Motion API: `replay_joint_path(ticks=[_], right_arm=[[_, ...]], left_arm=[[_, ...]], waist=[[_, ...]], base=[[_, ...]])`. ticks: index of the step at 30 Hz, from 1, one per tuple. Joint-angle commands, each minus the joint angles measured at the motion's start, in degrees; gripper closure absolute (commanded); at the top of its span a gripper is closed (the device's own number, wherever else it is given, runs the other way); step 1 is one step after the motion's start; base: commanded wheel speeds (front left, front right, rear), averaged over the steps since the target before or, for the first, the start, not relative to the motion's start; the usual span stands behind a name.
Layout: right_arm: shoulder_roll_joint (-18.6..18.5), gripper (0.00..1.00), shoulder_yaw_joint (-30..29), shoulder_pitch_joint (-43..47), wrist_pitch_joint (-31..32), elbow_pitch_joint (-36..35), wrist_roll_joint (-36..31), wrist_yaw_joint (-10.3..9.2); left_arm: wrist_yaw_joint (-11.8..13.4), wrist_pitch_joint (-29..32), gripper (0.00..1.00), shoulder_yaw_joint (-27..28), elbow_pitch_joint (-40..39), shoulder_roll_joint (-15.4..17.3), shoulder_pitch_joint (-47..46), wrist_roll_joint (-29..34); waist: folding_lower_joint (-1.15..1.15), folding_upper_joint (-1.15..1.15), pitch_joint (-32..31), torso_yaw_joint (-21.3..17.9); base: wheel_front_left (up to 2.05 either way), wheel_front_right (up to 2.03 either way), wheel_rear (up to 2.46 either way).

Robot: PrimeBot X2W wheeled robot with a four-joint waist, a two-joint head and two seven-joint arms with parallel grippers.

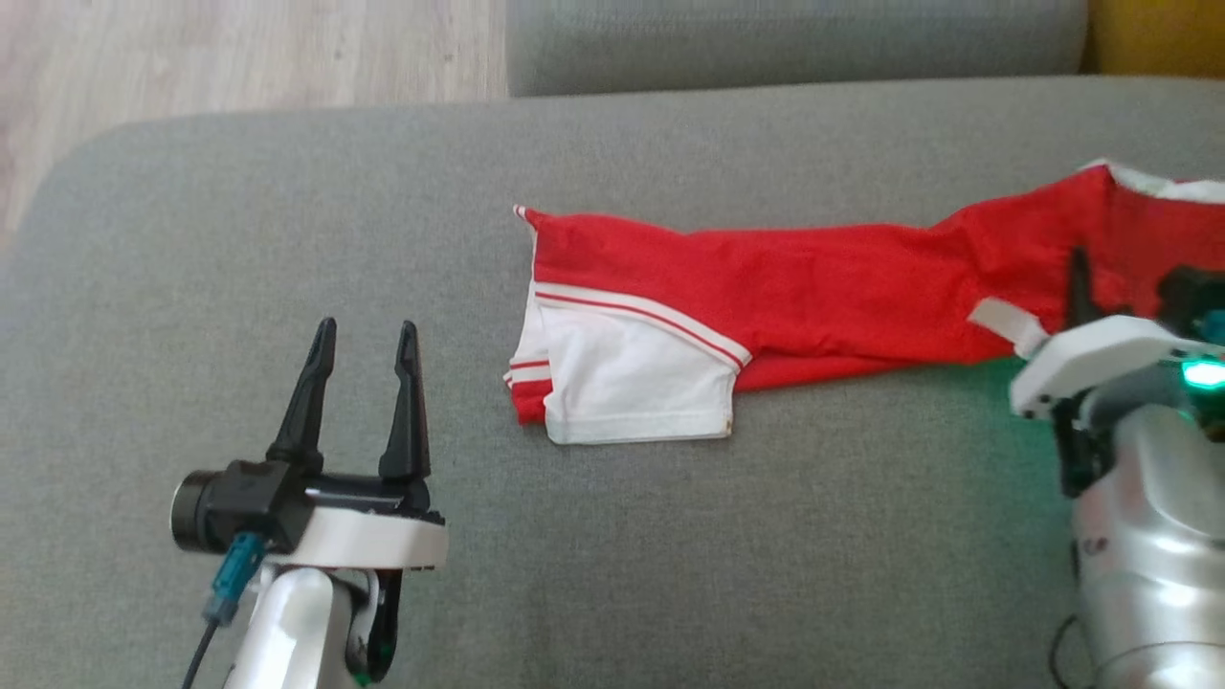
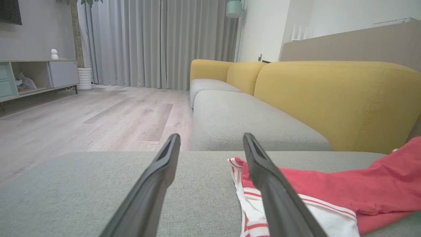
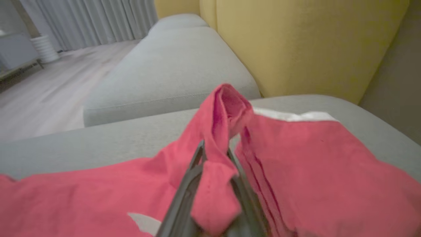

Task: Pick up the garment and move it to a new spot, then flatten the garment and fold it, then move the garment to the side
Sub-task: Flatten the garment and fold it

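Garment (image 1: 813,277) on grey sofa (image 1: 287,220), wooden floor (image 1: 239,48)

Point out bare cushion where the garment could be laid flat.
Free: the near strip of the grey cushion between the left end effector and the right arm; the far strip behind the garment. Crowded: the right end, where the right end effector pinches it.

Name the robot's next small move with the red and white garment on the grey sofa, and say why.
Probably raise the right gripper a little to lift the garment: its jaws are shut on a pinched fold of red cloth, while the rest lies on the grey cushion. The left gripper stands open, apart.
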Motion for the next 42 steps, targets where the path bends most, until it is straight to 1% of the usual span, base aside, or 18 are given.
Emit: replay_joint_path(ticks=[1, 4, 5, 6, 11, 14, 17, 23, 29, 33, 37, 38, 40, 42], right_arm=[[0.55, 1.0, 2.08, -1.52, -0.53, -2.23, 0.55, -0.05], [1.86, 1.0, 5.69, -1.65, 0.0, -3.65, 2.27, -0.05], [2.38, 1.0, 9.13, -1.79, 0.63, -4.46, 3.64, -0.05], [2.51, 1.0, 10.87, -1.89, 0.88, -4.89, 4.44, -0.05], [2.62, 1.0, 22.93, -2.29, 2.12, -6.56, 16.23, -0.05], [2.63, 1.0, 28.99, -1.99, 2.41, -7.54, 21.17, -0.05], [2.63, 1.0, 33.58, -1.72, 2.03, -7.87, 25.11, -0.05], [2.63, 1.0, 41.59, -1.94, 0.77, -6.47, 31.46, -0.05], [2.64, 1.0, 45.79, -3.01, -0.58, -1.53, 32.57, -0.05], [2.64, 1.0, 48.34, -3.37, -1.52, 0.89, 34.01, -0.05], [2.64, 1.0, 52.78, -3.73, -1.81, 0.83, 36.85, -0.05], [2.64, 0.0, 53.73, -3.99, -1.89, 1.0, 37.08, -0.05], [2.64, 0.0, 56.42, -4.79, -2.81, 0.79, 35.29, -0.05], [2.64, 0.0, 57.98, -4.58, -3.51, -0.7, 35.55, -0.05]], left_arm=[[0.28, -0.29, 0.0, 2.11, -1.9, 0.24, -0.94, 0.02], [0.46, -0.29, 0.0, 2.1, -2.07, 0.24, -0.24, -0.05], [0.6, -0.29, 0.0, 2.32, -2.03, 0.24, 0.21, -0.62], [0.42, -0.29, 0.0, 2.31, -1.94, 0.24, 0.28, -0.55], [-0.5, -0.29, 0.0, 2.03, -1.49, 0.39, -0.52, 0.77], [-0.9, -0.29, 0.0, 1.77, -1.48, 0.37, -0.99, 0.98], [-1.04, -0.29, 0.0, 1.26, -1.37, 0.34, -1.47, 0.98], [-1.85, -0.29, 0.0, -1.2, -0.42, 0.29, -3.29, 1.45], [-2.48, -0.29, 0.0, -2.38, 0.23, 0.27, -5.82, 1.61], [-2.31, -0.29, 0.0, -2.5, 0.48, 0.26, -6.06, 1.29], [-2.23, -0.29, 0.0, -3.02, 1.1, 0.25, -5.72, 1.12], [-2.23, -0.29, 0.0, -3.13, 1.25, 0.25, -5.69, 1.08], [-2.17, -0.29, 0.0, -3.22, 1.83, 0.25, -5.66, 1.15], [-1.93, -0.29, 0.0, -3.33, 3.04, 0.49, -5.78, 1.79]], waist=[[0.01, 0.0, -1.13, 0.13], [0.01, 0.0, -2.47, 0.81], [0.01, 0.0, -2.99, 1.42], [0.01, 0.0, -3.23, 1.84], [0.01, 0.0, -3.8, 4.73], [0.01, 0.0, -3.54, 6.59], [0.01, 0.0, -2.65, 8.68], [0.01, 0.0, -0.32, 13.14], [0.01, 0.0, 1.29, 16.87], [0.01, 0.0, 1.67, 17.84], [0.01, 0.0, 1.71, 17.95], [0.01, 0.0, 1.72, 17.76], [0.01, 0.0, 1.67, 17.2], [0.01, 0.0, 1.42, 16.35]], base=[[0.0, 0.0, 0.0], [0.0, 0.0, 0.0], [0.0, 0.0, 0.0], [0.0, 0.0, 0.0], [0.0, 0.0, 0.0], [0.0, 0.0, 0.0], [0.0, 0.0, 0.0], [0.0, 0.0, 0.0], [0.0, 0.0, 0.0], [0.0, 0.0, 0.0], [0.0, 0.0, 0.0], [0.0, 0.0, 0.0], [0.0, 0.0, 0.0], [0.0, 0.0, 0.0]])
